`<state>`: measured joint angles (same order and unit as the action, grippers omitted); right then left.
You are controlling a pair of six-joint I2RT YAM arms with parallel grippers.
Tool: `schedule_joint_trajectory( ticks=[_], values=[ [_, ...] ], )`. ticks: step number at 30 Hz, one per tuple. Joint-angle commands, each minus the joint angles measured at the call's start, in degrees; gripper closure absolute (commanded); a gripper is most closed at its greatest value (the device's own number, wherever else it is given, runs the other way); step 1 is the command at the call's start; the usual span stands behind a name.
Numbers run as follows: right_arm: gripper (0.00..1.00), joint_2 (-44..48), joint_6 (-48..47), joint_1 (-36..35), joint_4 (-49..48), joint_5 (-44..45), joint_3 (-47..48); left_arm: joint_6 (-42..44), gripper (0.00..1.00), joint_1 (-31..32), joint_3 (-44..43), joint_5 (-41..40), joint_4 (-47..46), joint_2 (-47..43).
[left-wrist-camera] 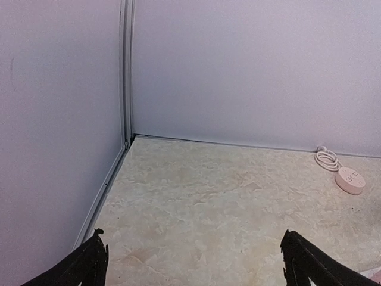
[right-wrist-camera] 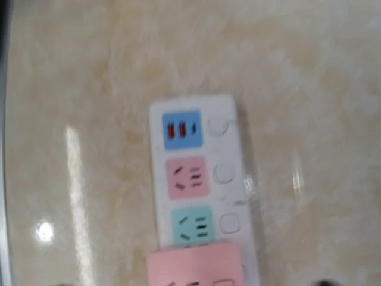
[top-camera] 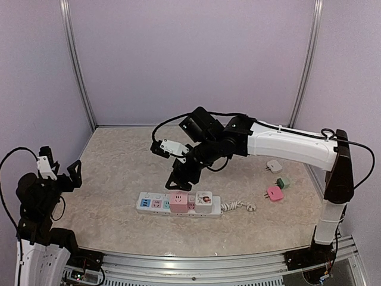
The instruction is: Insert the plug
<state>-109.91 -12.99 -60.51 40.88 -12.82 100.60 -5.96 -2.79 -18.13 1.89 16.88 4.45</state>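
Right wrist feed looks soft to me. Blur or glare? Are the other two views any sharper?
Right wrist: the power strip is blurred throughout, and bright glare streaks lie on the table. Top external: sharp, evenly lit. Left wrist: clear, no glare.

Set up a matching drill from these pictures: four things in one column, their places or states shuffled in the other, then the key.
Things
1. power strip
2. loose pink plug
3. left gripper
4. right gripper

Places or states
A. open, over bare table near the left wall
B. beside the green plug, right side of the table
C. hovering above the strip
D. mid-table, a pink block plugged in

Pairs: 1-D, 2-B, 3-A, 4-C.
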Motion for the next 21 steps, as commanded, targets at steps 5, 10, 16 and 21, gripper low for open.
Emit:
schedule_joint_trajectory(
  ticks=[5, 10, 16, 21],
  values=[
    [0.81, 3.7, 22.5, -3.7, -5.0, 7.9, -6.8, 0.7, 0.01, -0.1, 0.4, 0.6, -0.2, -2.1],
    [0.95, 3.7, 26.9, -5.2, -4.1, 12.3, -9.1, 0.6, 0.01, 0.1, 0.5, 0.9, -0.4, -2.6],
    [0.97, 0.4, 29.2, -4.3, -6.7, 13.3, -14.5, 0.6, 0.01, 0.0, 0.5, 0.6, -0.3, -3.4],
    [1.0, -2.6, 31.4, -2.5, -6.1, 13.0, -17.1, 0.7, 0.01, -0.1, 0.5, 0.6, -0.2, -3.6]
  ],
)
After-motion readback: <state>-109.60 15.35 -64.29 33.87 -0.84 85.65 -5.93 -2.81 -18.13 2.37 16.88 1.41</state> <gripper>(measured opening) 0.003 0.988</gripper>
